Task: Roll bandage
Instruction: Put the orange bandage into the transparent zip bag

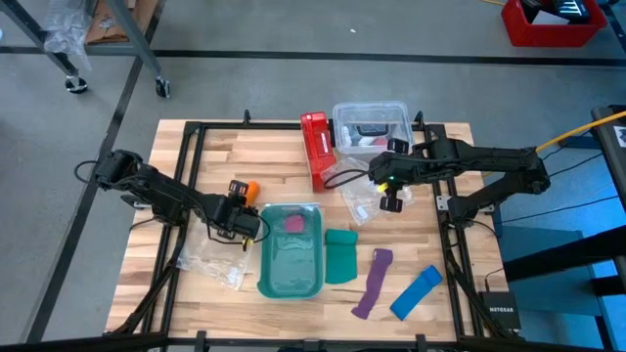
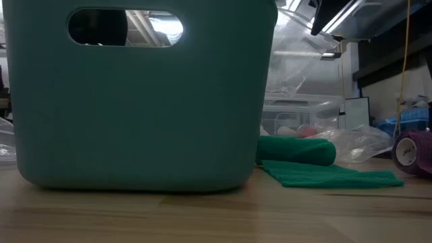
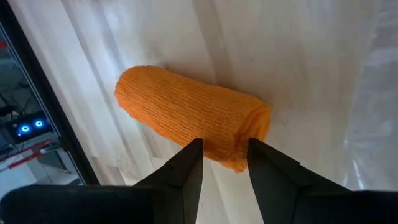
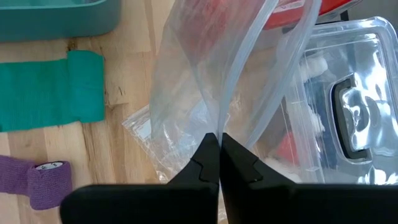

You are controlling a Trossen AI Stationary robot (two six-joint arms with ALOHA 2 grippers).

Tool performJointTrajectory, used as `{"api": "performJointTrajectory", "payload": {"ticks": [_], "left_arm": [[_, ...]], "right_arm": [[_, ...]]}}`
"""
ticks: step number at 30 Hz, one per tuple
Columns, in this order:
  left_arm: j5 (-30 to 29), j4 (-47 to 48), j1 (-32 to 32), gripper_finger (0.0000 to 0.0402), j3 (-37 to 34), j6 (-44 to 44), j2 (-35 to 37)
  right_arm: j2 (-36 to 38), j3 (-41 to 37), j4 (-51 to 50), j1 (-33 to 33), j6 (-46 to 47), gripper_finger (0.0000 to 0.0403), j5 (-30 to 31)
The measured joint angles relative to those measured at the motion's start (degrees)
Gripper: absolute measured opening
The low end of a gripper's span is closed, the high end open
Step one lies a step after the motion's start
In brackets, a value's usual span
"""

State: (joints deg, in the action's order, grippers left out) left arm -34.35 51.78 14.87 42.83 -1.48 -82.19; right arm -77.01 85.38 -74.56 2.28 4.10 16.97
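While right hand (image 4: 219,163) pinches plastic bag (image 4: 205,81), left hand (image 3: 225,163) partly open by bandage (image 3: 193,116).

The bandage (image 1: 252,187) lies on the tabletop (image 1: 274,147) just behind the left hand (image 1: 238,200), left of the bin (image 1: 290,250). The box (image 1: 316,149) stands beside the clear container (image 1: 371,124), behind the bin.
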Motion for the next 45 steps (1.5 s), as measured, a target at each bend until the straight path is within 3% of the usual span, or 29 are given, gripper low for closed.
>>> {"api": "performJointTrajectory", "payload": {"ticks": [15, 26, 38, 45], "left_arm": [[0.01, -0.47, -2.33, 0.0111, -0.22, -0.24, -0.04], [0.02, -0.51, -2.33, 0.0006, -0.22, -0.21, -0.04], [0.02, -0.47, -2.18, 0.0017, -0.22, -0.2, -0.04], [0.02, -0.45, -2.18, 0.0069, -0.22, -0.14, -0.04]], "right_arm": [[0.0, 0.0, -0.01, 0.0, 0.0, 0.0001, 0.11], [0.0, 0.0, -0.01, 0.0, 0.02, 0.0004, 0.11], [0.0, 0.0, -0.04, 0.0, 0.02, 0.0006, 0.09], [0.0, 0.0, -0.05, 0.0, 0.04, 0.0007, 0.09]]}}
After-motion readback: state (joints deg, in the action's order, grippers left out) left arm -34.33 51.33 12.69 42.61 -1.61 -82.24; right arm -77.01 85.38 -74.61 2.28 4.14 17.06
